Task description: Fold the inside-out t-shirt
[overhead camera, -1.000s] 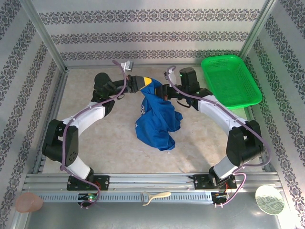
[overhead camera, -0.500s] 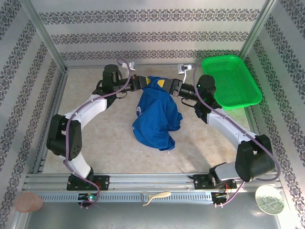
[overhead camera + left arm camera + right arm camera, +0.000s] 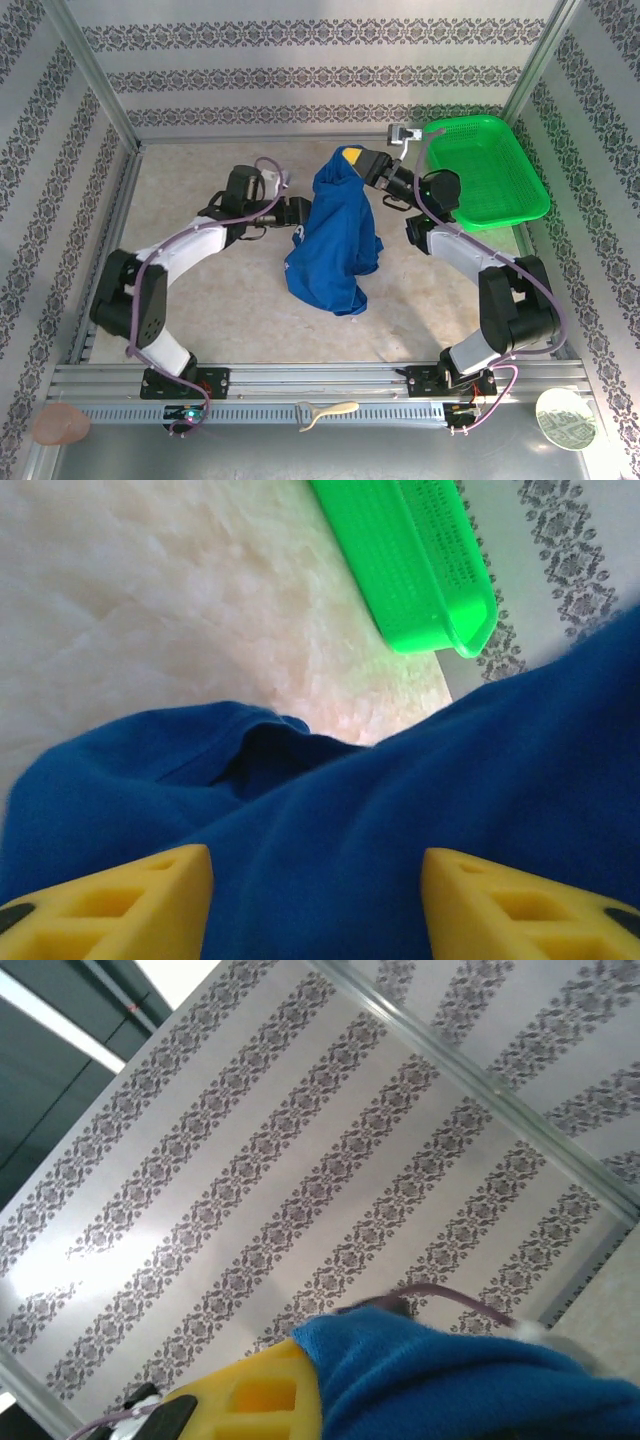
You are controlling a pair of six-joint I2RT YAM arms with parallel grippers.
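At right tool (image 3: 349, 158): clamped on t-shirt (image 3: 335, 240) top | left tool (image 3: 301, 212): apart, beside it

Rumpled royal-blue t-shirt (image 3: 335, 240), top aloft

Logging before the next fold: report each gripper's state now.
Left gripper: open, jaws apart at the t-shirt.
Right gripper: shut on the t-shirt, holding its top up.
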